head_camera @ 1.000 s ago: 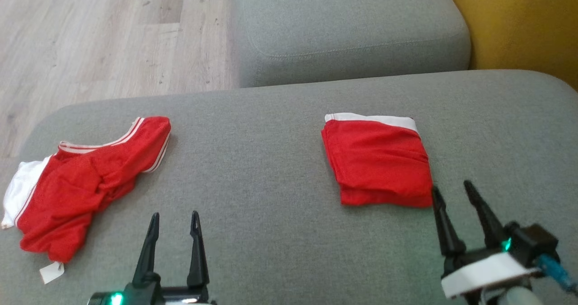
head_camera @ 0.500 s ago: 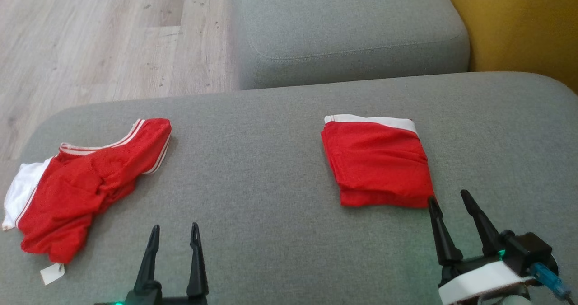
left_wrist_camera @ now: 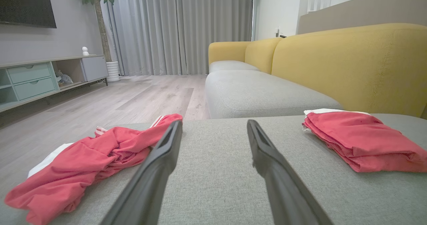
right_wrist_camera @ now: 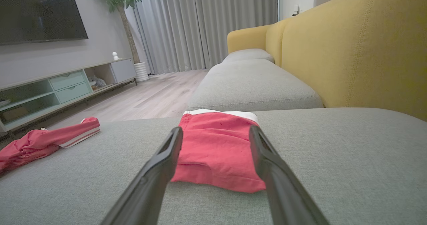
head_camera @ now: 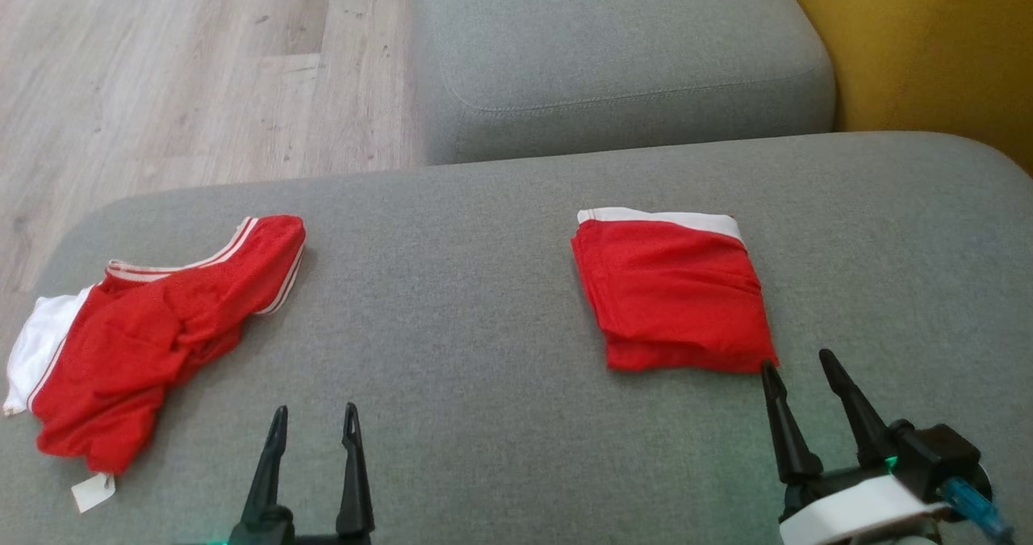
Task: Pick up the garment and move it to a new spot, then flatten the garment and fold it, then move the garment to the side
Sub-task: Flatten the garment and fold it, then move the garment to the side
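Head view shows the crumpled garment point(head_camera: 137, 343) and its tag point(head_camera: 91, 492); wrist views, curtains point(left_wrist_camera: 180, 28).

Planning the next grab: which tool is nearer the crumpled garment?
Left. The left tool sits just right of the crumpled garment; the right tool is at the folded garment's near corner.
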